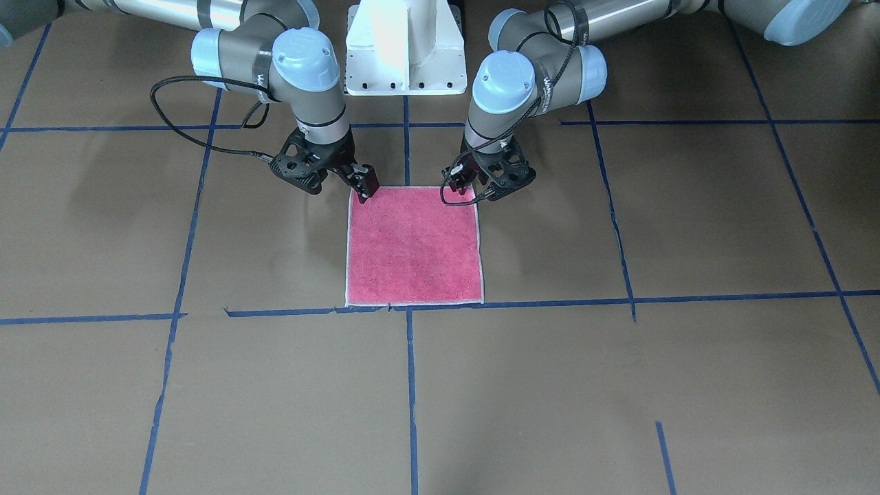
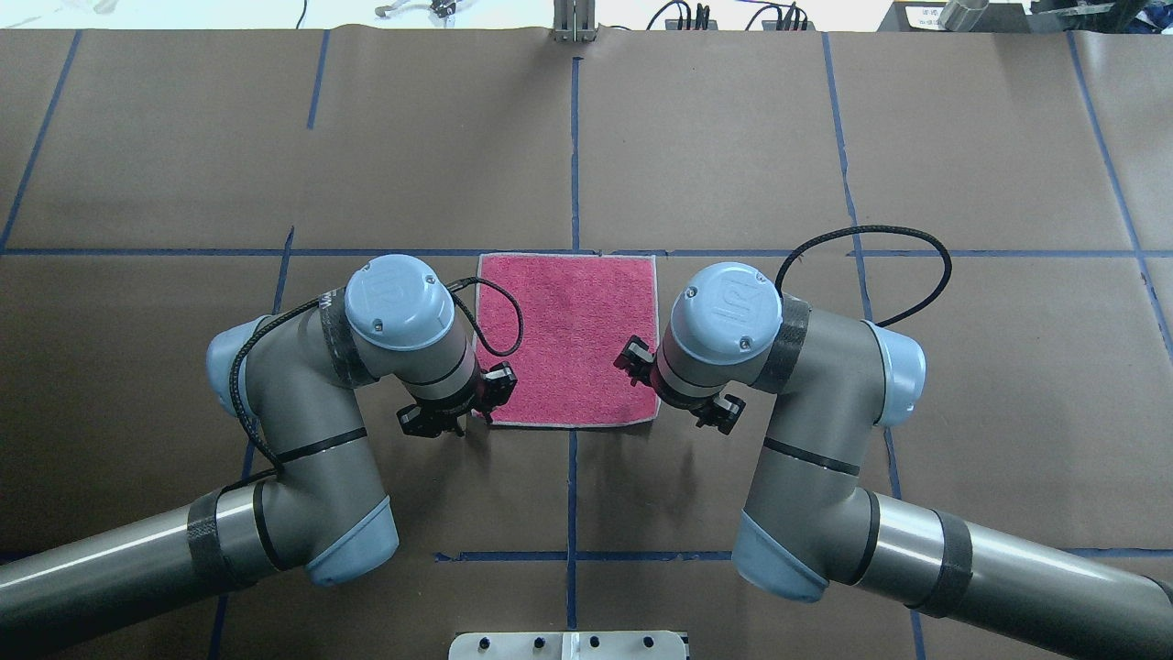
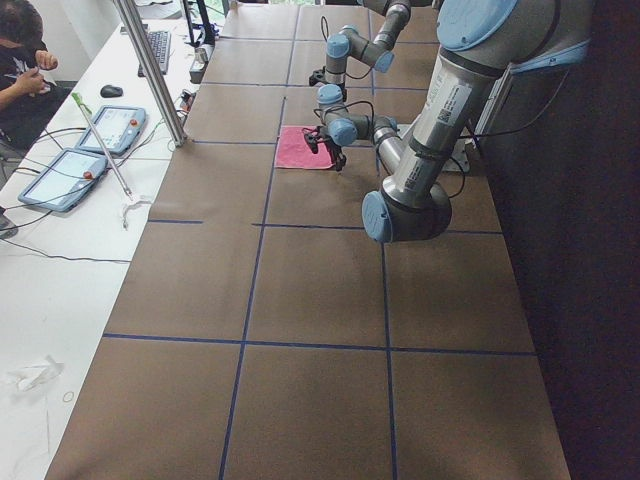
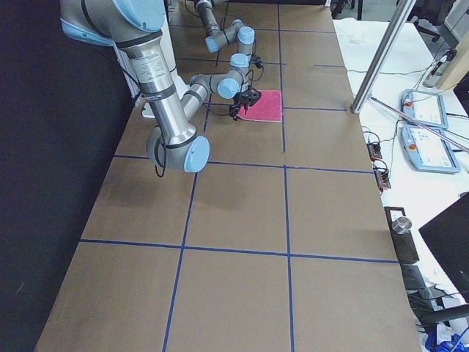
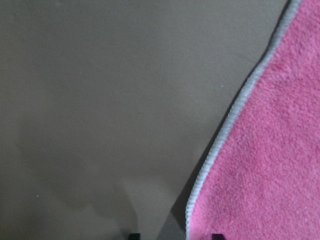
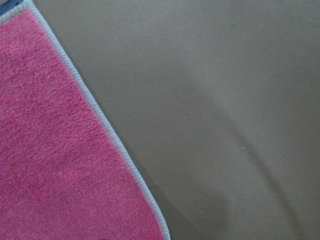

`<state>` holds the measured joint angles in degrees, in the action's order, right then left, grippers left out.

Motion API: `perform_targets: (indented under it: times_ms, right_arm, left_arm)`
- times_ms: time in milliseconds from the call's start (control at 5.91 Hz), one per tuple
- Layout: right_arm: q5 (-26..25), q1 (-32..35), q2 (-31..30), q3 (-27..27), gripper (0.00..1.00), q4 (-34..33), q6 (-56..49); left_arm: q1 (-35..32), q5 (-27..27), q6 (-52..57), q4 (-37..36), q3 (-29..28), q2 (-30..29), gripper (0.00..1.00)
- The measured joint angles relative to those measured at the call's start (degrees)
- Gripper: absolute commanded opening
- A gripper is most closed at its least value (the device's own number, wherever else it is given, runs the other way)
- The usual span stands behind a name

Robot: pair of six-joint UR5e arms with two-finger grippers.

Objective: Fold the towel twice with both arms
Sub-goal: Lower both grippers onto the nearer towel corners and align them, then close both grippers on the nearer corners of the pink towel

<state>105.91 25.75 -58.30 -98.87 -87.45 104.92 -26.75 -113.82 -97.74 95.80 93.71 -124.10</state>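
The towel (image 1: 412,247) lies flat on the table, pink face up, with its whitish edge all round; it also shows in the overhead view (image 2: 573,339). My left gripper (image 1: 466,185) is down at the towel's robot-side corner. In the left wrist view (image 5: 172,235) its two fingertips stand apart on either side of the towel's edge (image 5: 225,125), so it is open. My right gripper (image 1: 364,187) is at the other robot-side corner. The right wrist view shows only the towel's edge (image 6: 100,110) and no fingertips, but it is open.
The table is covered in brown paper (image 1: 206,385) with blue tape lines (image 1: 411,385). The white pedestal (image 1: 405,48) stands between the arm bases. In the left side view, tablets (image 3: 110,125) and a metal post (image 3: 150,70) stand beyond the table edge.
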Motion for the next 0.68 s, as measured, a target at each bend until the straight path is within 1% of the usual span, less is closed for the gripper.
perform_targets:
  times_ms: [169, 677]
  right_arm:
    - [0.0, 0.0, -0.01, -0.06, 1.0, 0.0, 0.01]
    - [0.07, 0.0, 0.02, -0.21, 1.0, 0.0, 0.09]
  left_arm:
    - [0.0, 0.0, 0.0, 0.0, -0.1, 0.0, 0.25]
    - [-0.04, 0.0, 0.07, 0.0, -0.1, -0.12, 0.24]
